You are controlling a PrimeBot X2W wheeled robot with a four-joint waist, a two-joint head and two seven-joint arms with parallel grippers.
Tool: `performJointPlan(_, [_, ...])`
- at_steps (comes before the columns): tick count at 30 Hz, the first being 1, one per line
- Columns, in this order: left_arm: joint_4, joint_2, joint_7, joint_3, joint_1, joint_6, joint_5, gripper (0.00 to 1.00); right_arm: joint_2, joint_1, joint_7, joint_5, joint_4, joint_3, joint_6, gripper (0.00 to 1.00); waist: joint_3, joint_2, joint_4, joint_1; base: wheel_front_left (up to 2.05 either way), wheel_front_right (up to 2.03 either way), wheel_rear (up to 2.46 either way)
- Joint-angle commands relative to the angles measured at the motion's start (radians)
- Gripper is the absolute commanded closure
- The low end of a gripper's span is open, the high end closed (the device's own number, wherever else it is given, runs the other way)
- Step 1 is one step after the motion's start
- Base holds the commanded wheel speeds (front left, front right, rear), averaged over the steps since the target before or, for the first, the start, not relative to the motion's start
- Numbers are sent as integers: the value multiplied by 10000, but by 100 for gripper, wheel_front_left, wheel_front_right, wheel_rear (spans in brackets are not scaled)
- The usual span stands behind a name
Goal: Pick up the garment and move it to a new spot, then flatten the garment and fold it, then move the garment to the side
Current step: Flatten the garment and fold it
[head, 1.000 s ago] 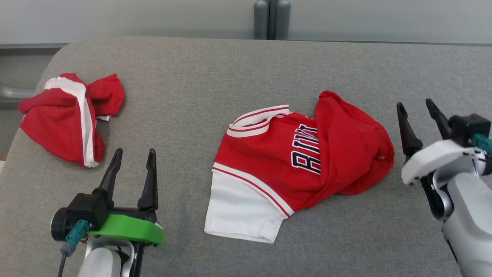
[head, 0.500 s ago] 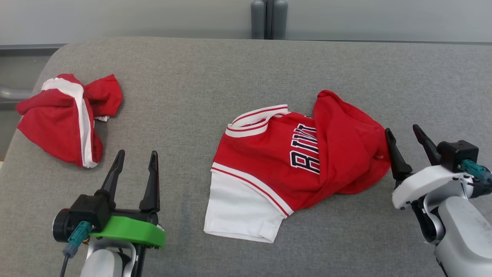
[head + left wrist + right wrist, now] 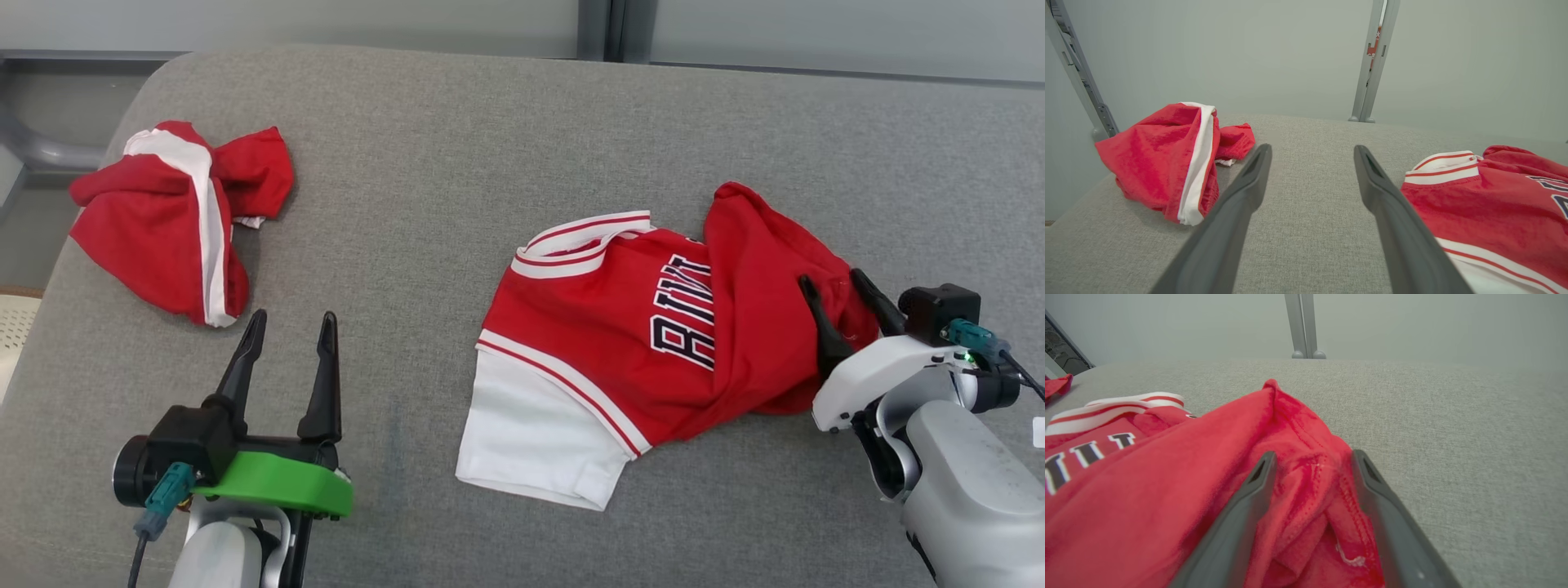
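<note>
The garment (image 3: 620,327), a red jersey with white trim, dark lettering and a white sleeve, lies crumpled at centre right of the grey padded surface (image 3: 457,147). My right gripper (image 3: 831,279) is at its right edge, open, its two fingers straddling a raised fold of red fabric. The right wrist view shows that fold of the garment (image 3: 1167,490) bunched between the spread fingers of the right gripper (image 3: 1314,454). My left gripper (image 3: 294,317) stands open and empty at the lower left, apart from the jersey. In its own view the left gripper (image 3: 1312,148) points between the two cloths, the garment (image 3: 1486,204) on its right.
A second red cloth with a white stripe (image 3: 171,229) lies bunched at the far left, near the surface's rounded left edge; it also shows as a red cloth (image 3: 1159,159) beside my left fingers. A grey post (image 3: 608,28) stands behind the surface.
My right gripper has moved down and left, from beside the garment onto its right edge, and now straddles a fold. The head camera has shifted. The left gripper has stayed put.
</note>
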Motion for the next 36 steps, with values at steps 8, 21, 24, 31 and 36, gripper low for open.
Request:
performJointPlan(8, [54, 48, -4, 157, 157, -32, 63, 0, 13, 612, -30, 116, -857, -253, -16, 100, -235, -1, -281, 0, 0, 0, 0])
performJointPlan(21, [66, 71, -4, 178, 508, -32, 80, 0, -141, 3163, -31, -198, -4030, -1702, -14, 100, -791, -1, -961, 0, 0, 0, 0])
performJointPlan(24, [76, 67, -4, 203, 609, -32, 67, 0, -149, 4016, -31, -125, -4586, -2037, -14, 100, -854, -1, -1071, 0, 0, 0, 0])
performJointPlan(31, [75, 96, -4, 289, 744, -32, 26, 0, 216, 5678, 25, 89, -5261, -2846, -14, 100, -934, -1, -1353, 0, 0, 0, 0])
performJointPlan(36, [120, 107, -4, 263, 778, -30, 32, 0, 379, 5756, 19, -85, -5235, -2964, -16, 0, -1010, -1, -1519, 0, 0, 0, 0])
